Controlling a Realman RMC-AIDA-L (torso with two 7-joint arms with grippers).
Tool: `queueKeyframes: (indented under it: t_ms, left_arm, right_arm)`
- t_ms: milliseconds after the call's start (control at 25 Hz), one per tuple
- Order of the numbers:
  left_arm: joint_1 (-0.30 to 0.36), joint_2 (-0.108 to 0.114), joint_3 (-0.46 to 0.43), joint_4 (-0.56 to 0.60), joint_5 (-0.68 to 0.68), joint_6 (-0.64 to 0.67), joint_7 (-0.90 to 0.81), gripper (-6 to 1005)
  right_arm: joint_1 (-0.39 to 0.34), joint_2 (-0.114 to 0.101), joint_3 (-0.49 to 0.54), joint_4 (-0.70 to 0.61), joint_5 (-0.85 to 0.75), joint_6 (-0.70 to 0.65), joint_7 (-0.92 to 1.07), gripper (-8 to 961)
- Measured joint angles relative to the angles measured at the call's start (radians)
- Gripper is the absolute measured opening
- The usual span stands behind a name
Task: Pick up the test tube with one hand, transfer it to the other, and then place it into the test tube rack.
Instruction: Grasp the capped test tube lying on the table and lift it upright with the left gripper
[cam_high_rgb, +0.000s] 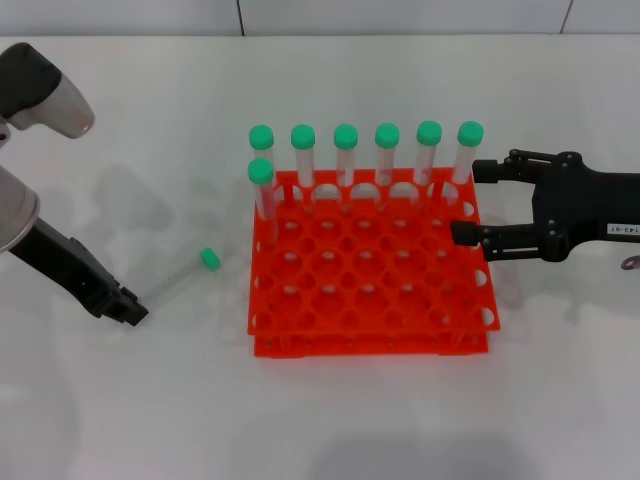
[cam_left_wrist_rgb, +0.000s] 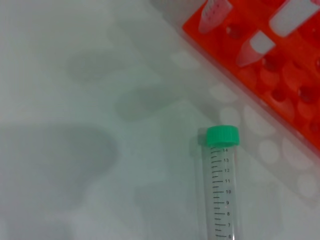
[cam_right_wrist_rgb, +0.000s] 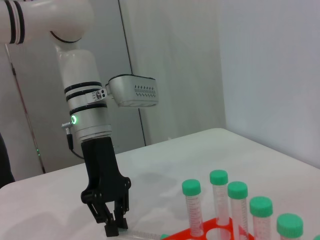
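The test tube (cam_high_rgb: 183, 276), clear with a green cap, lies on the white table left of the orange-red rack (cam_high_rgb: 370, 300), cap toward the rack. It also shows in the left wrist view (cam_left_wrist_rgb: 220, 195). My left gripper (cam_high_rgb: 131, 309), unlabelled and on a wrist with a green light, is low at the tube's bottom end. In the right wrist view it (cam_right_wrist_rgb: 116, 227) shows a narrow gap between its fingers and holds nothing. My right gripper (cam_high_rgb: 474, 203), with a white label, is open and empty at the rack's right edge.
Several green-capped tubes (cam_high_rgb: 345, 160) stand upright in the rack's back row, and one more (cam_high_rgb: 263, 190) stands in the second row at the left. The rack's corner shows in the left wrist view (cam_left_wrist_rgb: 280, 75). A white wall stands behind the table.
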Motion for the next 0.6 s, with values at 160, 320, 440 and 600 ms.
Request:
queueKeyframes:
  t_ms: [160,320,440,600]
  left_arm:
    - [0.0,0.0,0.0,0.0,0.0,-0.001,-0.003,195]
    - [-0.003,0.0,0.0,0.0,0.0,-0.001,-0.005,195]
    - [-0.003,0.0,0.0,0.0,0.0,-0.001,-0.006,196]
    - [-0.003,0.002,-0.002,-0.007,-0.002,0.0,-0.016,196]
  right_arm:
    - [0.0,0.0,0.0,0.0,0.0,0.0,-0.001,819]
    - [0.001,0.0,0.0,0.0,0.0,0.0,-0.001,818]
    - [0.001,0.0,0.0,0.0,0.001,0.0,-0.001,818]
    - [0.0,0.0,0.0,0.0,0.008,0.001,-0.005,817]
